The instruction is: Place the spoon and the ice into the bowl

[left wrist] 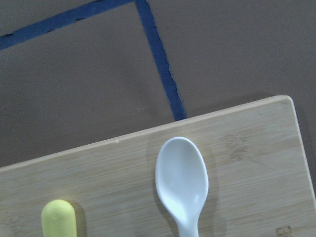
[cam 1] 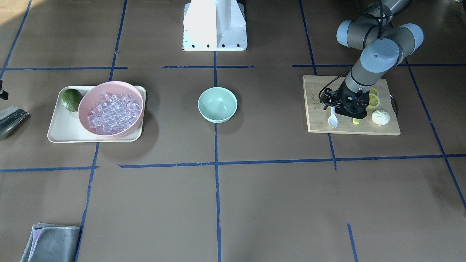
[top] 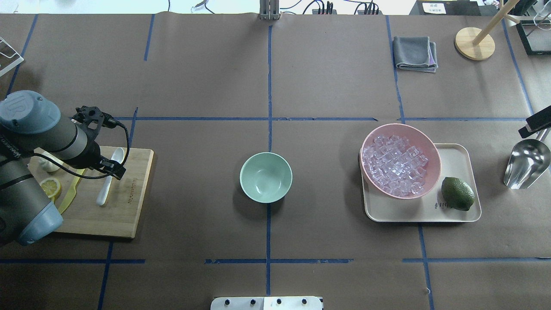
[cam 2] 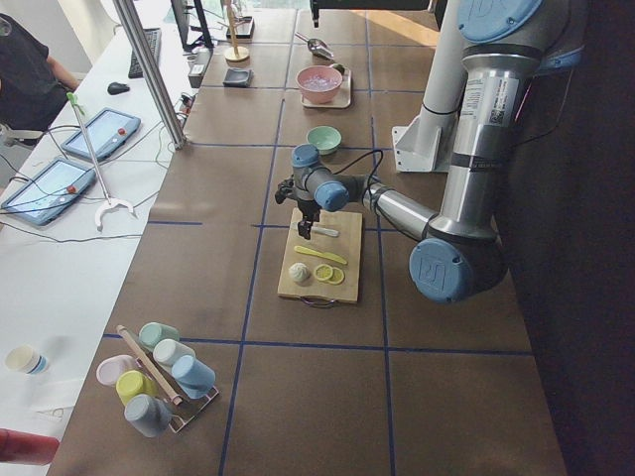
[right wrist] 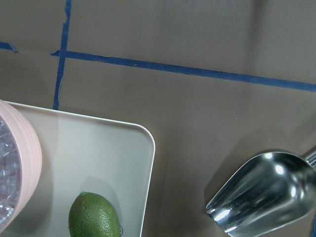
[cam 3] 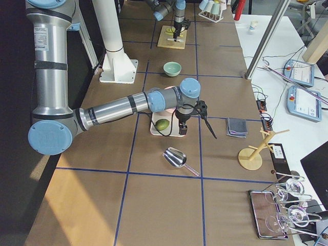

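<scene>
Front-facing view: left arm bent steeply down over the cutting board, left gripper hanging just above the handle of the spoon, finger state unreadable; spoon flat on the board, well apart from the green bowl. Overhead view: spoon's long axis runs near-to-far, slightly slanted, scoop pointing away from the robot; ice heaped in the pink bowl. Exterior right view: right arm reaches out level, right gripper pointing down by the tray, fingers not readable.
</scene>
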Tool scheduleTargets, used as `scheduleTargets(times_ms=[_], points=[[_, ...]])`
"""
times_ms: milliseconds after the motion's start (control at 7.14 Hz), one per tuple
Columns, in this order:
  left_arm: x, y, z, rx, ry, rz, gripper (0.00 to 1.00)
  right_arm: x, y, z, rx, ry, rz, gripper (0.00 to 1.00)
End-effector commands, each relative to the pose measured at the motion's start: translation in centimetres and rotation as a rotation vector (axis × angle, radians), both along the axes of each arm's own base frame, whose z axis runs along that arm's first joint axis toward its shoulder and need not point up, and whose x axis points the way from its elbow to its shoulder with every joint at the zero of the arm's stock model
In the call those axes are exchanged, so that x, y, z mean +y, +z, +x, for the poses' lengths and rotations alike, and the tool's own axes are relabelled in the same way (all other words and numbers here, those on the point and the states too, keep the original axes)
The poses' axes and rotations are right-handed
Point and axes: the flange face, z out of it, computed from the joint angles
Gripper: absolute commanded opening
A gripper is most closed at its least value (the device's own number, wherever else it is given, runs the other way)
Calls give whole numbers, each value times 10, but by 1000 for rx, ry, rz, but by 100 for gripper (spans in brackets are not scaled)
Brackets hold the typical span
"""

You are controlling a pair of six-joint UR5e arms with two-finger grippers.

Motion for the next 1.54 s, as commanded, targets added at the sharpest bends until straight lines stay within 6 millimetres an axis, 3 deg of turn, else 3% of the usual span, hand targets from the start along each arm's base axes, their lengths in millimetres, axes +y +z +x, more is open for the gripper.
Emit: scheduleTargets(times_ms=[0, 140, 420, 701, 841, 981, 1121, 1401], points=[[0, 1, 1, 1, 4, -3, 65, 0, 0, 0, 0, -1, 0, 99], [0, 1, 1, 1, 4, -3, 64, 0, 0, 0, 0, -1, 0, 99], [1, 1, 2, 3, 8, -5, 50, 0, 1, 0, 0, -1, -1, 99], [4, 1, 5, 3, 14, -6, 31, 0, 1, 0, 1, -1, -3, 99], [4, 0, 5, 5, 17, -9, 11, 0, 1, 0, 1, -1, -3, 99], [4, 0, 5, 5, 17, -9, 2, 0, 1, 0, 1, 0, -3, 99], [5, -11, 4, 22, 17, 3, 0, 0, 1, 0, 1, 0, -3, 99], [15, -58, 2, 115, 2, -43, 0, 0, 0, 0, 0, 0, -1, 99]])
